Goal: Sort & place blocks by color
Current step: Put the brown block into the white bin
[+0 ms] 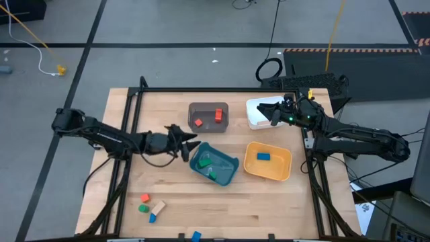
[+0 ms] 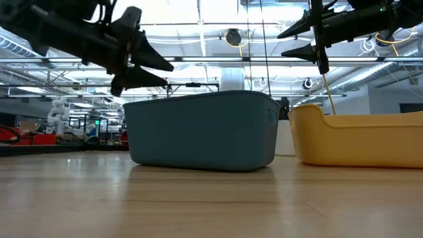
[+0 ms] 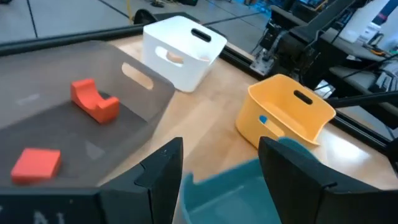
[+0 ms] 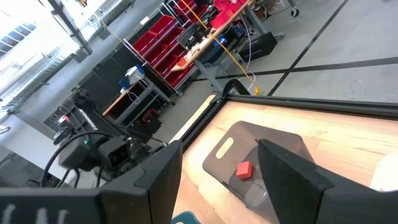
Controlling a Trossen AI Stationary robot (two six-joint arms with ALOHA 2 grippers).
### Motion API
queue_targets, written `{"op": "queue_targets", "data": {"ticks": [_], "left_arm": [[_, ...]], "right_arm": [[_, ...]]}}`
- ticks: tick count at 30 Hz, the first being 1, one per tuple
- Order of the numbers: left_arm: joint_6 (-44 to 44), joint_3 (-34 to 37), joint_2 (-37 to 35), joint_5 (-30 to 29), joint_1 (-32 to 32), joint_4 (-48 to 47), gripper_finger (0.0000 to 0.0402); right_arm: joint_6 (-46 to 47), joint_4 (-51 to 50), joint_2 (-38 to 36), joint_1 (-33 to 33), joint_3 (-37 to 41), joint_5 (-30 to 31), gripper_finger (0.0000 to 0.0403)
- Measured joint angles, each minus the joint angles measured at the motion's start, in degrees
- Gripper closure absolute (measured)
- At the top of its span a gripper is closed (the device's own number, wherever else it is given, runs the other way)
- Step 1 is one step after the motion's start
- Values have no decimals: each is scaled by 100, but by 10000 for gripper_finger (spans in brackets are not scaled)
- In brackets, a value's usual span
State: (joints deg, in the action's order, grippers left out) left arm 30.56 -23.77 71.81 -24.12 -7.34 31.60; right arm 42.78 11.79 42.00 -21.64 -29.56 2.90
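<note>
My left gripper (image 1: 191, 146) is open and empty, hovering above the table at the left rim of the teal tray (image 1: 213, 163), which holds green blocks (image 1: 207, 161). My right gripper (image 1: 265, 111) is open and empty above the white tray (image 1: 259, 114). The grey tray (image 1: 208, 115) holds two red blocks (image 1: 218, 114), which also show in the left wrist view (image 3: 94, 99). The yellow tray (image 1: 267, 161) holds a blue block (image 1: 263, 156). Loose blocks lie on the table at the near left: orange (image 1: 144, 197), green (image 1: 143, 209), plain wood (image 1: 159, 206) and blue (image 1: 153, 217).
Another blue block (image 1: 195, 235) lies at the table's near edge. A black frame rail (image 1: 201, 89) runs along the far edge, and rails run down both sides. The low view shows the teal tray (image 2: 201, 129) and the yellow tray (image 2: 360, 139) side by side, with both grippers raised above them.
</note>
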Motion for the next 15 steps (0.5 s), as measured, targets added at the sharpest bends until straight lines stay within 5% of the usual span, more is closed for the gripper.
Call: {"op": "queue_targets", "data": {"ticks": [9, 15], "left_arm": [[512, -111, -154, -962, -940, -281, 190], [489, -1007, -149, -1259, -1307, -1901, 190]], "right_arm": [[0, 0, 1, 1, 0, -1, 200], [0, 1, 0, 2, 0, 0, 200]]}}
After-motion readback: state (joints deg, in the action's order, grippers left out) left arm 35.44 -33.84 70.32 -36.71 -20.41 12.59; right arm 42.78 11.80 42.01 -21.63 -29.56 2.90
